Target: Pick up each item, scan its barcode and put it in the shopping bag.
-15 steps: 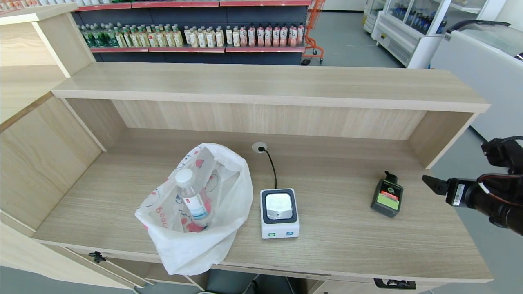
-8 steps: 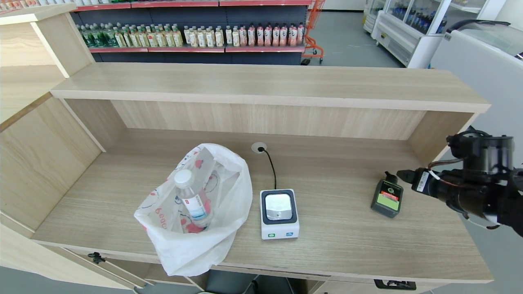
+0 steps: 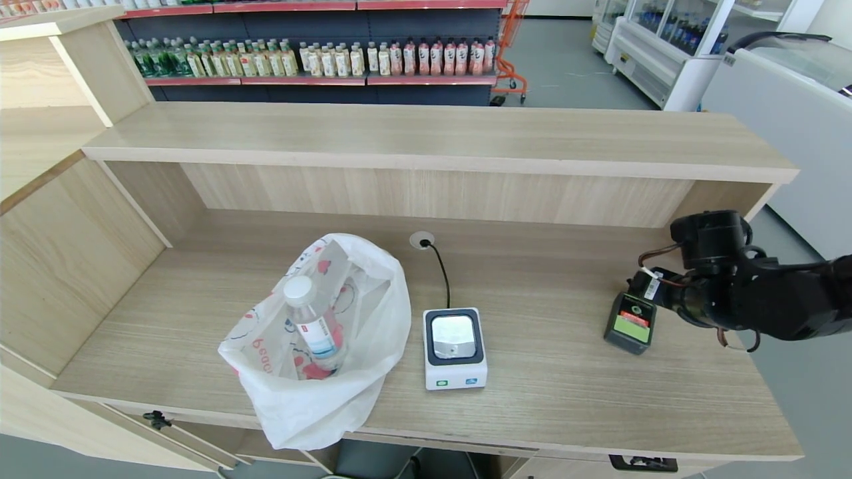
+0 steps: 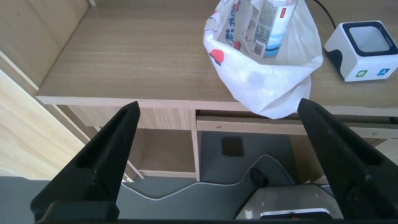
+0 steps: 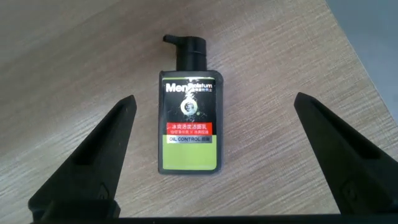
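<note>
We see a counter (image 3: 546, 386) of pale wood with thin brown lines. In the lower middle, the bag (image 3: 313, 416) is white with red and pink pictures. The bottle (image 3: 318, 329) in it is clear, with a white cap (image 3: 297, 288) and a red, white and blue label (image 3: 323, 338). The scanner (image 3: 455, 378) is white, with dark grey round a silver window; its cable (image 3: 444, 274) is black. At the right, the pump bottle (image 3: 630, 324) is black with a red stripe and a green patch. At the top, the shelf (image 3: 313, 81) is red, with green, yellow and pink drinks (image 3: 313, 60).

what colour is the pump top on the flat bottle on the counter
Black: the flat dark bottle's pump top shows best in the right wrist view.
</note>
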`<state>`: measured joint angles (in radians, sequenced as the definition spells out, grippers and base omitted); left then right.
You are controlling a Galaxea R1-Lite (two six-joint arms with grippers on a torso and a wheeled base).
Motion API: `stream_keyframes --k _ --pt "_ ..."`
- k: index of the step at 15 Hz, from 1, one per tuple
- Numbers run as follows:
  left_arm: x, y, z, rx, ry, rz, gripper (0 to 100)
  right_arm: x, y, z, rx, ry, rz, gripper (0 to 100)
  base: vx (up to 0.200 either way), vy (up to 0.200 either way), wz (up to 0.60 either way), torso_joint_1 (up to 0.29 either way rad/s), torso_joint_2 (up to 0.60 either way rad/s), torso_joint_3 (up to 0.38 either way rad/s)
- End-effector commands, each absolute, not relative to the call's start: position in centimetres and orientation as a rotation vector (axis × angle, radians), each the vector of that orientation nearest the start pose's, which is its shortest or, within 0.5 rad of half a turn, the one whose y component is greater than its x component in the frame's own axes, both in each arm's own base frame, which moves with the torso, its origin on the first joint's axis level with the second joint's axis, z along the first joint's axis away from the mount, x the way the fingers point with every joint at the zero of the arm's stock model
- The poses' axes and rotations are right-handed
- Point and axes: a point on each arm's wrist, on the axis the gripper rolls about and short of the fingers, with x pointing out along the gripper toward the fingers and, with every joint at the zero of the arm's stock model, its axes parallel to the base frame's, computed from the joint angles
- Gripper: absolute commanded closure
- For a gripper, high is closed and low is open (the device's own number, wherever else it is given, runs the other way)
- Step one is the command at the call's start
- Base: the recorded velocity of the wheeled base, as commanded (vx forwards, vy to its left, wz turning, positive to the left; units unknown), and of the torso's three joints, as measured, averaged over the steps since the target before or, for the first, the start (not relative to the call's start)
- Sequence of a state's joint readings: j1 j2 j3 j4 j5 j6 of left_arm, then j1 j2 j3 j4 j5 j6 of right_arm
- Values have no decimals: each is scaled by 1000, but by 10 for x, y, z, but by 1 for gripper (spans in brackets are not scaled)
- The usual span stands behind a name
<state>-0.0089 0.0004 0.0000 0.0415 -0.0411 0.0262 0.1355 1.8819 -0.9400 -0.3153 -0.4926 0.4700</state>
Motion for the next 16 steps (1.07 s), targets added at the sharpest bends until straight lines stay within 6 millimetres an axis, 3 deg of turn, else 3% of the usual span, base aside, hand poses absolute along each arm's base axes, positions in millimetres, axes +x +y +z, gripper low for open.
stream_keyframes --k 1,16 --pt "-23 -1 71 25 41 -51 0 345 35 108 218 559 -492 0 0 0 0 0 0 0" --pt "-23 -1 71 25 41 -51 0 377 42 68 113 590 -433 0 0 0 0 0 0 0"
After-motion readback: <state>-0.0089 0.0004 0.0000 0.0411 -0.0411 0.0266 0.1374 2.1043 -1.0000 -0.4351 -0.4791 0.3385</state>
